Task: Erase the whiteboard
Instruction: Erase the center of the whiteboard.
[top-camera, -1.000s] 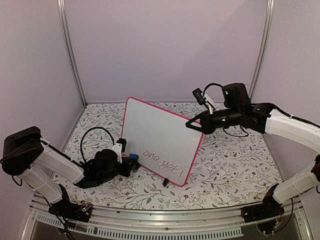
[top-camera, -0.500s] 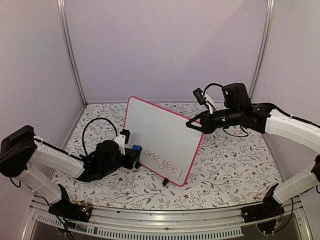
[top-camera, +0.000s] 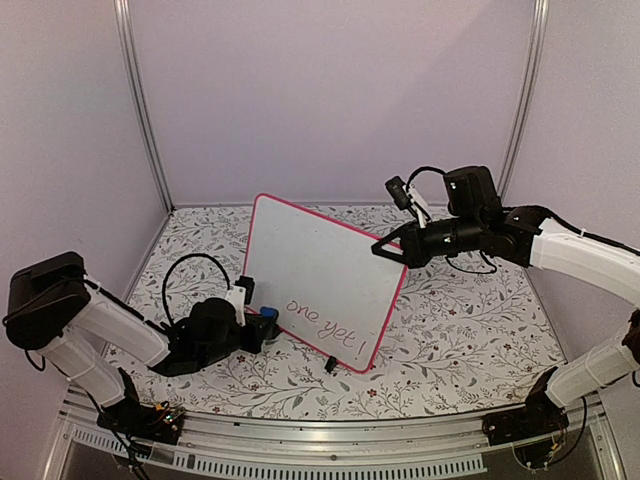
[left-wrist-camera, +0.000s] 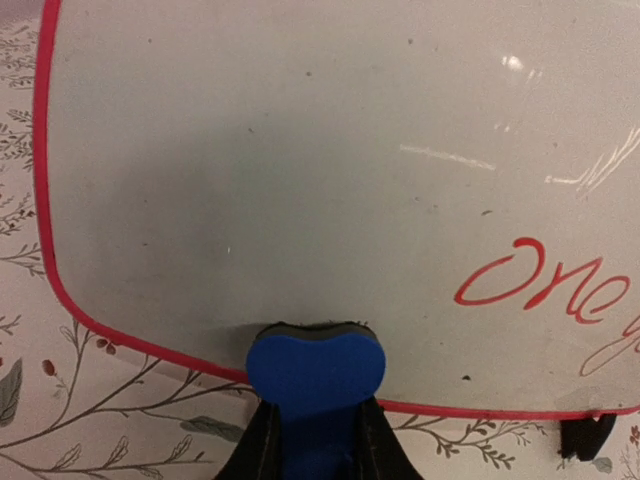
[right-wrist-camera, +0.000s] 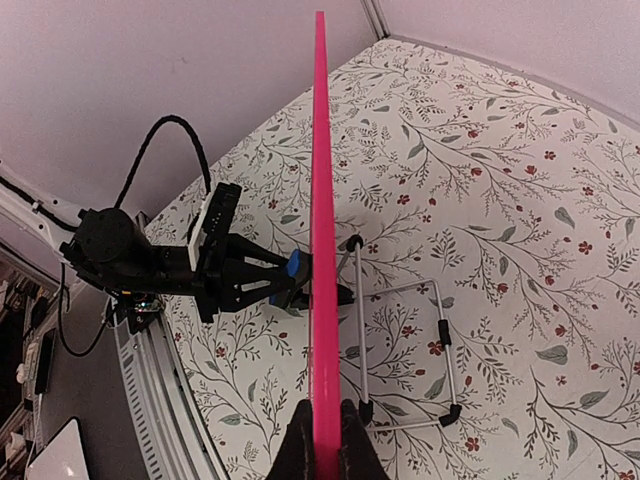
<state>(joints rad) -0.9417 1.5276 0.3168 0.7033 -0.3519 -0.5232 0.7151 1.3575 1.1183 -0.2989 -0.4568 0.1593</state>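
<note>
At the left of the worktop (top-camera: 470, 320), which is covered in a floral print, the left arm is stretched low over the surface towards the middle. The left gripper (left-wrist-camera: 316, 430) is seen pinched on a small blue eraser (left-wrist-camera: 315, 368), one black finger on each side of the block. The rounded head of the eraser is set against the lower frame edge of the whiteboard (top-camera: 320, 270), near its lower left corner and to the left of the writing. The board face just above the eraser is seen to be bare.

The whiteboard is stood near the middle of the worktop on its long edge. Its glossy face is turned towards the left arm and the near edge, and a thin pink-red frame is seen all round it. Red handwriting (top-camera: 325, 318), reading "one yet!", is carried on the lower right part of the face. A small black foot (top-camera: 331, 365) is seen under the lower edge below the writing, resting on the worktop. In the right wrist view the board is seen edge-on, and a thin wire stand (right-wrist-camera: 443, 331) with black tips is set on the worktop behind it. Whether the stand touches the back of the board cannot be told.

At the right, the right arm is reached in from the right side, above the worktop. The right gripper (top-camera: 383, 250) is closed tight on the board's right-hand edge, near the upper right corner, with the frame clamped between its two fingers.
</note>
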